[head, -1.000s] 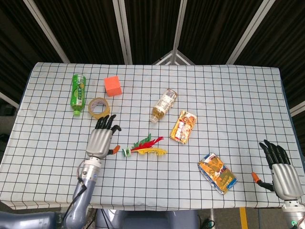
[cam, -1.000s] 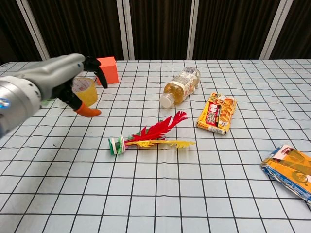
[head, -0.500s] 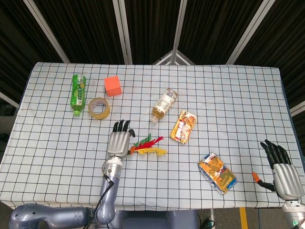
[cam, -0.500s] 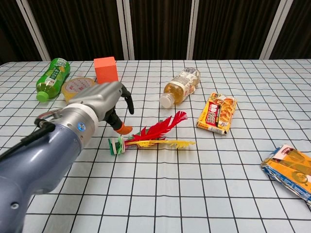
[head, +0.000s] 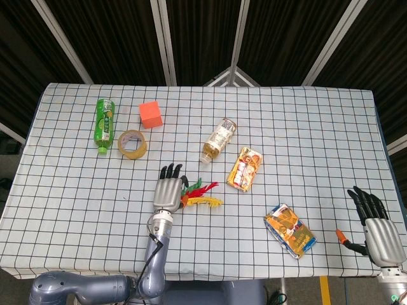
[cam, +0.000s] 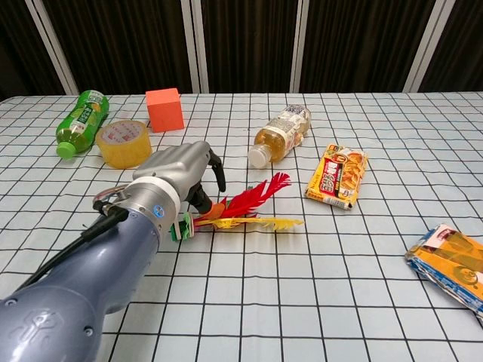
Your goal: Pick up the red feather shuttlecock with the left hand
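Note:
The shuttlecock lies flat on the checked table, with red, yellow and green feathers fanning to the right and a green-and-white base at its left end. My left hand hovers over that base end, its dark fingers bent down beside the feathers and its orange-tipped thumb close to the quills. It grips nothing that I can see, and the shuttlecock still rests on the cloth. My right hand hovers open near the front right edge, seen only in the head view.
A green bottle, a tape roll and an orange cube sit at the back left. An amber bottle lies behind the feathers and a snack packet right of them. Another packet lies front right.
My left hand has moved right, from beside the tape roll to over the shuttlecock's base. The shuttlecock and my right hand have stayed put.

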Robot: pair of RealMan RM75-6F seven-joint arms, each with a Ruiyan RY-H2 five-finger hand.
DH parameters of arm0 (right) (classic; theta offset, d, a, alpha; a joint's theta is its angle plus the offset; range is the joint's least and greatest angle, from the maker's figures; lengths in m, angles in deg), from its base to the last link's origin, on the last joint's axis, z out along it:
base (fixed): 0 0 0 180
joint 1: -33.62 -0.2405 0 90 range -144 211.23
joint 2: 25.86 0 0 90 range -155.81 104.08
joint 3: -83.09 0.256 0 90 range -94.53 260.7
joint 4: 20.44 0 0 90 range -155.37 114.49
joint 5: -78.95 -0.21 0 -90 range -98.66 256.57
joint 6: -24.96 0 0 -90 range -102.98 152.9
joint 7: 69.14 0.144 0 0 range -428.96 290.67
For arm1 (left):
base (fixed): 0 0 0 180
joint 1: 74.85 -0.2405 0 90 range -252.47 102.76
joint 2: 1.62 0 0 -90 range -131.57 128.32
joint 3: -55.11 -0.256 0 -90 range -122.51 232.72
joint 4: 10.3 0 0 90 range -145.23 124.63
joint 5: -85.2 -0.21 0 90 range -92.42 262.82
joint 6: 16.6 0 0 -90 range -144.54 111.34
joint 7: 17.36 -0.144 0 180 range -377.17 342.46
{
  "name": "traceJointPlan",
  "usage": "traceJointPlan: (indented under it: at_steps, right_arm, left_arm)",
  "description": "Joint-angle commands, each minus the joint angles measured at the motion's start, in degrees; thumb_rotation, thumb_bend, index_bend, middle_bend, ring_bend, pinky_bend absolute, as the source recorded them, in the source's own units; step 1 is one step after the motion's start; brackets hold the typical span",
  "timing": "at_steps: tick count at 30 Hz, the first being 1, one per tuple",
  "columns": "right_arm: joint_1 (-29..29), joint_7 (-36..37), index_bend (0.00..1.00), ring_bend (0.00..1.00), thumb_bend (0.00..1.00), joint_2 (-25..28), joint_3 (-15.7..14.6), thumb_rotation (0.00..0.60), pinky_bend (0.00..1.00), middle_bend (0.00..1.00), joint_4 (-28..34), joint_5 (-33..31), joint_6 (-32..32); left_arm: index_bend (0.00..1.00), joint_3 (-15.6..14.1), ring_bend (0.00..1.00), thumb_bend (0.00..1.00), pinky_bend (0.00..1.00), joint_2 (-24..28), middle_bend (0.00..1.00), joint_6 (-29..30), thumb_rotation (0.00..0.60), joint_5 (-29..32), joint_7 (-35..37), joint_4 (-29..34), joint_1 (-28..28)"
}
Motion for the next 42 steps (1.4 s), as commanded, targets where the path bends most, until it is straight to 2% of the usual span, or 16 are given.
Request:
traceJointPlan:
  at_steps: [1,11,17,26,32,36,42]
  right_arm:
    - [0.01,0.11,0.00,0.00,0.34,0.05,-0.06,0.600,0.00,0.00,0.03,0.06,0.03]
    - [0.16,0.86,0.00,0.00,0.34,0.20,-0.10,0.600,0.00,0.00,0.01,0.01,-0.08]
    - [0.22,1.10,0.00,0.00,0.34,0.25,-0.14,0.600,0.00,0.00,-0.01,0.01,-0.09]
    - [0.22,1.27,0.00,0.00,0.34,0.27,-0.18,0.600,0.00,0.00,0.04,0.00,0.04]
    - [0.24,1.33,0.00,0.00,0.34,0.32,-0.18,0.600,0.00,0.00,0.02,0.02,0.02]
    - [0.27,1.59,0.00,0.00,0.34,0.39,-0.05,0.600,0.00,0.00,0.00,-0.19,-0.04]
    - [0.30,1.59,0.00,0.00,0.34,0.41,-0.23,0.600,0.00,0.00,0.16,-0.10,0.13]
  left_arm:
    - [0.45,-0.08,0.00,0.48,0.00,-0.52,0.09,-0.27,0.600,0.52,0.06,-0.69,0.23]
    - [0.46,-0.10,0.00,0.52,0.00,-2.14,0.09,-0.89,0.600,1.30,1.02,-2.42,0.74]
    - [0.52,-0.36,0.00,0.62,0.00,-2.55,0.10,-0.73,0.600,1.48,1.06,-2.99,0.74]
    - [0.55,-0.79,0.00,0.65,0.00,-1.99,0.11,-0.61,0.600,1.69,1.81,-2.08,-0.03]
    - [0.55,-0.97,0.00,0.65,0.00,-0.01,0.11,0.12,0.600,0.17,3.40,1.81,-0.99]
    - [0.55,-1.37,0.00,0.65,0.00,2.69,0.11,1.00,0.600,-1.90,5.64,6.98,-2.43]
    - [0.55,-3.80,0.00,0.65,0.00,8.67,0.11,2.07,0.600,-5.11,10.72,15.70,-6.43]
